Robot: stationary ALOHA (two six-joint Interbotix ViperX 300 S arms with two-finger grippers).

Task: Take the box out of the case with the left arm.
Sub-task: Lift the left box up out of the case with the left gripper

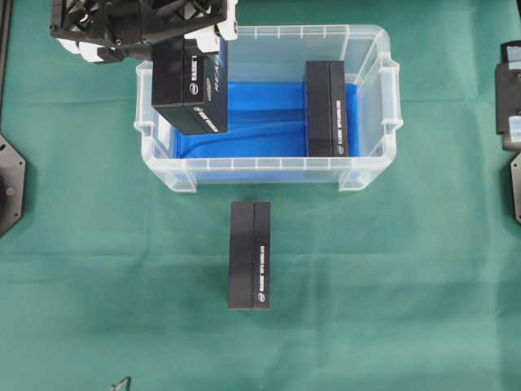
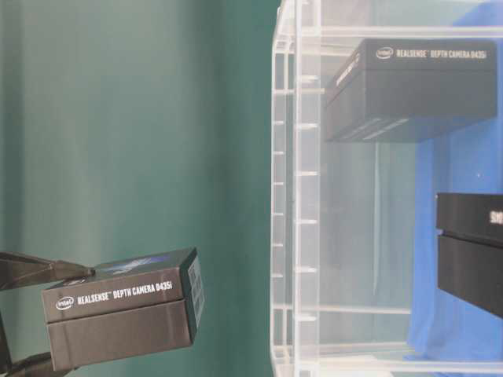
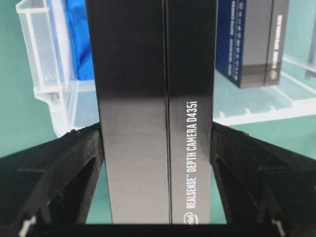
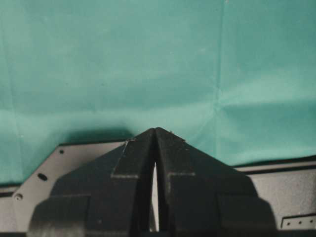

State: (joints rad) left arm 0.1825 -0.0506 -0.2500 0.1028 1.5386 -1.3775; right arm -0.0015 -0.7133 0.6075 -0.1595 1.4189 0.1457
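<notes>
My left gripper (image 3: 157, 136) is shut on a black box (image 3: 153, 98) printed "RealSense Depth Camera D435i", one finger pressed on each long side. In the overhead view this box (image 1: 190, 85) hangs over the left end of the clear case (image 1: 260, 167), under the left gripper (image 1: 191, 45). The sideways table-level view shows the held box (image 2: 122, 314) lifted clear of the case's rim (image 2: 306, 196). Blue cloth (image 1: 260, 122) lines the floor of the case. The right gripper (image 4: 156, 131) is shut on nothing, above green cloth and a black plate.
A second black box (image 1: 327, 110) stands on edge at the right end of the case. A third black box (image 1: 249, 254) lies on the green tablecloth just in front of the case. Black mounting plates (image 1: 10, 183) sit at the table's side edges.
</notes>
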